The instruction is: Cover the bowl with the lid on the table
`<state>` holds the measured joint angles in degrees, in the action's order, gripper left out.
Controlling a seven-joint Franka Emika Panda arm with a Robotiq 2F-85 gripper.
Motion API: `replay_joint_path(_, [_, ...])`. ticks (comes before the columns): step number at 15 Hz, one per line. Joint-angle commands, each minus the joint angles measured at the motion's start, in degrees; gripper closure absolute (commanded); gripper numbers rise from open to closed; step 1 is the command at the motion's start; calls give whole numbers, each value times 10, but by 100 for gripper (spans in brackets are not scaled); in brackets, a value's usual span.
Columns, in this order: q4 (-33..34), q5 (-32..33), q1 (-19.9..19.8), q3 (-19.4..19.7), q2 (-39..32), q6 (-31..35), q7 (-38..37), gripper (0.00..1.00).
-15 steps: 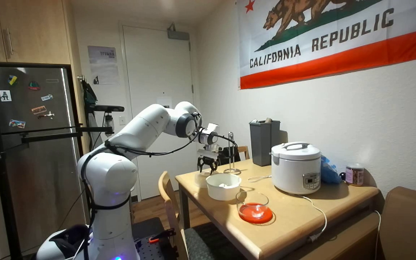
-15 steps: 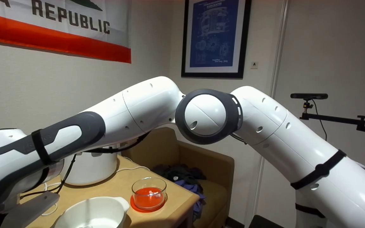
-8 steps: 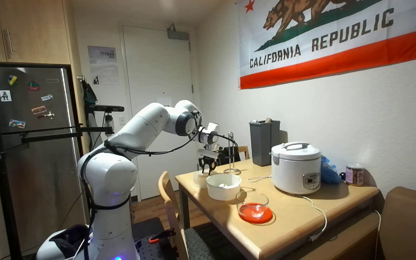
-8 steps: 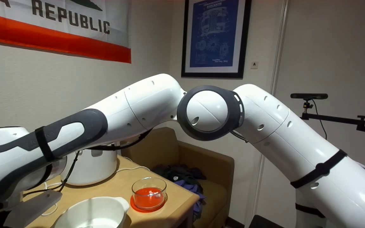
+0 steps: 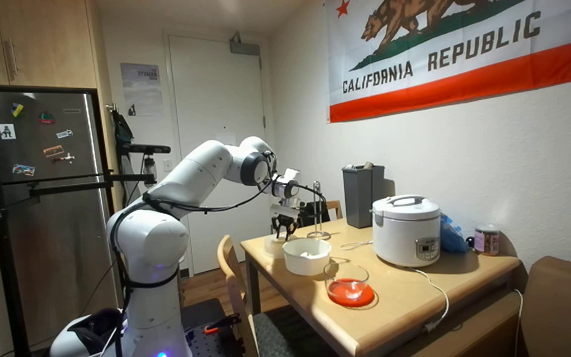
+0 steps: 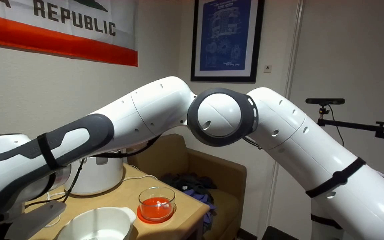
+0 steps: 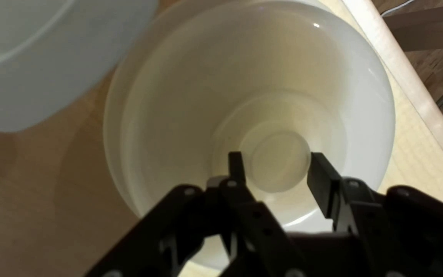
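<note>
"Jaws: holding anything?"

"Yes, closed on the knob [image 7: 281, 163] of the lid [image 7: 260, 102], fingers [image 7: 323, 184] on either side. That lid's round and translucent, right by the bench's [image 5: 394, 307] edge in the wrist view."

"Where's the bowl [image 5: 307, 267]?"

"Just beside the lid: off-white, round, wide, with something pale inside, too small to name."

"Other containers?"

"A glass bowl [image 6: 157, 210] on a red disc [image 5: 362, 297], towards the bench's front corner in an exterior view. Nearer the wall-side edge, a white rice cooker [image 5: 404, 235], closed, and a dark grey bin [image 5: 357, 198] with pale stuff showing over its rim."

"And the arm [image 5: 186, 186]?"

"Bent high, reaching in over the bench's edge, jaws pointing down."
</note>
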<state>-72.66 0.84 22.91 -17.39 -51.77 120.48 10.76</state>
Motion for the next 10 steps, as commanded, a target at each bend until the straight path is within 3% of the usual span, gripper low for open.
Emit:
replay_joint_path(1, [-34, -7, -4, -1, 17, 5, -13, 80])
replay_joint_path(10, [-67, -4, -4, -1, 65, 4, -21, 80])
